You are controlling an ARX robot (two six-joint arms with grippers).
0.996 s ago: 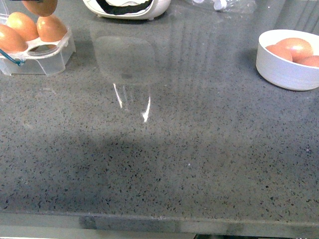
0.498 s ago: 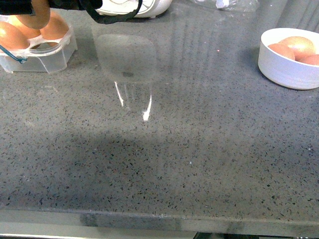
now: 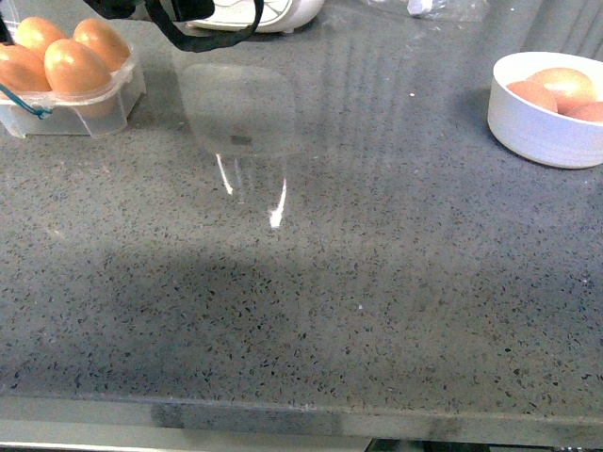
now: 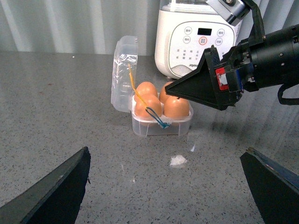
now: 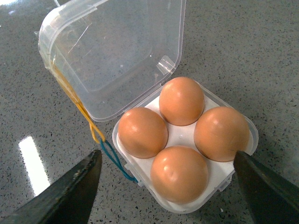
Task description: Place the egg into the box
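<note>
The clear plastic box point(image 3: 104, 104) stands at the far left of the counter with its hinged lid point(image 5: 117, 51) open. Each of its cups holds an orange-brown egg; the egg nearest me point(image 3: 75, 66) also shows in the right wrist view point(image 5: 180, 175). A blue and yellow band point(image 5: 112, 158) hangs from the box's edge. My right gripper point(image 5: 167, 153) is open just above the box, one finger on each side, touching no egg; it also shows in the left wrist view point(image 4: 187, 88). My left gripper point(image 4: 167, 156) is open and empty over bare counter, short of the box point(image 4: 161, 126).
A white round bowl point(image 3: 528, 132) with more eggs point(image 3: 561, 87) stands at the far right. A white kitchen appliance point(image 3: 259, 14) stands at the back behind the box, also in the left wrist view point(image 4: 196, 37). A crumpled clear bag point(image 3: 424, 9) lies at the back.
One second ago the right gripper held an egg above the box's empty cup. It lowered the egg into that cup and opened; all cups now hold eggs.
</note>
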